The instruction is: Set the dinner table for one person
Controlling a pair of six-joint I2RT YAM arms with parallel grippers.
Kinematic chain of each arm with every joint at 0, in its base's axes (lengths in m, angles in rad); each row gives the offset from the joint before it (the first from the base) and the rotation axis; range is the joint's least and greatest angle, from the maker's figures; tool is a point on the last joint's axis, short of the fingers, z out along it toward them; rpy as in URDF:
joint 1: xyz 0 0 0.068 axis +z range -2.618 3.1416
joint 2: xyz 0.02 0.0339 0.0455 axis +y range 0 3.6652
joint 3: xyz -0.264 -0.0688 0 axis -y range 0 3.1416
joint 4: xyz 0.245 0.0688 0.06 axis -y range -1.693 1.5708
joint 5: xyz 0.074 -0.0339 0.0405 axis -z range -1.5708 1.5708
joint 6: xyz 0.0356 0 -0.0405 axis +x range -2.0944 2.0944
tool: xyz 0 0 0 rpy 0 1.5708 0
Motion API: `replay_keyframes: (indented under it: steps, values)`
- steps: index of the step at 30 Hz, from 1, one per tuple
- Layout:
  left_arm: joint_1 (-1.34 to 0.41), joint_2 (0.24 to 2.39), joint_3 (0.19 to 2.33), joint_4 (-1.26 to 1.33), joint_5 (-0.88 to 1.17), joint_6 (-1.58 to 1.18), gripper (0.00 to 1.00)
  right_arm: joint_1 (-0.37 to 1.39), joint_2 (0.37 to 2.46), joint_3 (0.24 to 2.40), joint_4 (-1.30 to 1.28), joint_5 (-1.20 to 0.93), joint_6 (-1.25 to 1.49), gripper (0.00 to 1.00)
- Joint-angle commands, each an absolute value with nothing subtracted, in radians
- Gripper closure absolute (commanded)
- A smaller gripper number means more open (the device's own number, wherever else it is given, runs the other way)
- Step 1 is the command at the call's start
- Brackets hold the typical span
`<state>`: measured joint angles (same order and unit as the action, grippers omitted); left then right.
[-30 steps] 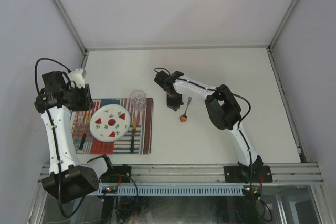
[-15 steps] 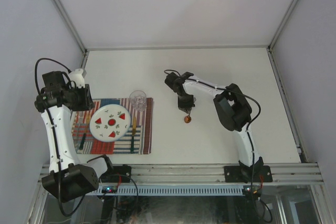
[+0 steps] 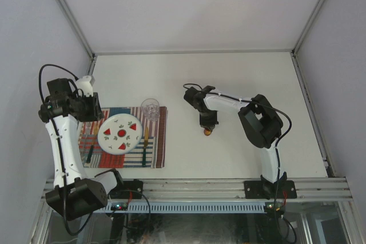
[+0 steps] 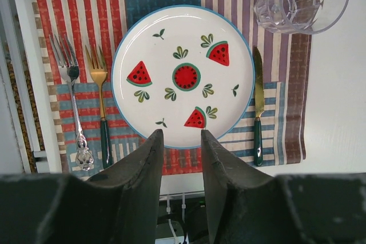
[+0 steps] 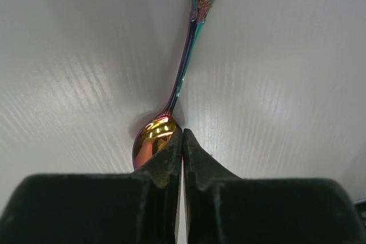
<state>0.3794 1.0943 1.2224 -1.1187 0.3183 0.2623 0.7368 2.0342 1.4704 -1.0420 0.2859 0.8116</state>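
right gripper fingers pressed together, tips at spoon bowl on dinner table, 3 o'clock of placemat; left gripper fingers slightly apart, empty, hovering over plate; dinner table spans under both arms

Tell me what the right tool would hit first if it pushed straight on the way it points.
The spoon: its bowl lies on the dinner table directly at the right tool's closed tips. Whether they touch it already is unclear.
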Motion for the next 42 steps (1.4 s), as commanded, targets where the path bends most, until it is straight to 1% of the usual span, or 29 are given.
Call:
replay_keyframes:
  steps: [1, 8, 11, 15, 24, 26, 30, 35, 36, 38, 40, 42]
  values:
    - [0.387, 1.086, 1.211, -1.095, 0.338, 0.253, 0.63, 0.747, 1.992, 1.485, -1.033, 0.307, 0.835, 1.0]
    - [0.388, 1.072, 1.193, -1.098, 0.332, 0.263, 0.63, 0.769, 2.026, 1.477, -1.006, 0.27, 0.835, 1.0]
    - [0.387, 1.073, 1.195, -1.102, 0.321, 0.275, 0.63, 0.778, 2.067, 1.531, -0.983, 0.241, 0.839, 1.0]
    - [0.388, 1.075, 1.208, -1.114, 0.318, 0.279, 0.63, 0.79, 2.171, 1.675, -0.982, 0.203, 0.83, 1.0]
    - [0.389, 1.089, 1.228, -1.132, 0.303, 0.286, 0.63, 0.774, 2.411, 2.112, -0.97, 0.092, 0.816, 1.0]
    - [0.39, 1.094, 1.235, -1.135, 0.298, 0.285, 0.63, 0.758, 2.447, 2.165, -0.969, 0.082, 0.82, 1.0]
    - [0.39, 1.103, 1.246, -1.139, 0.289, 0.285, 0.63, 0.722, 2.443, 2.176, -0.936, 0.078, 0.819, 1.0]
    - [0.388, 1.114, 1.247, -1.139, 0.297, 0.274, 0.63, 0.7, 2.348, 2.094, -0.899, 0.164, 0.742, 1.0]
    - [0.389, 1.114, 1.247, -1.139, 0.297, 0.273, 0.63, 0.698, 2.312, 2.069, -0.901, 0.184, 0.724, 0.95]
    - [0.388, 1.113, 1.254, -1.14, 0.296, 0.272, 0.63, 0.694, 2.254, 2.04, -0.917, 0.216, 0.683, 0.78]
    - [0.389, 1.11, 1.257, -1.14, 0.296, 0.27, 0.63, 0.695, 2.194, 2.007, -0.951, 0.262, 0.638, 0.7]
    - [0.388, 1.1, 1.254, -1.141, 0.303, 0.268, 0.63, 0.697, 2.134, 1.965, -0.99, 0.299, 0.602, 0.67]
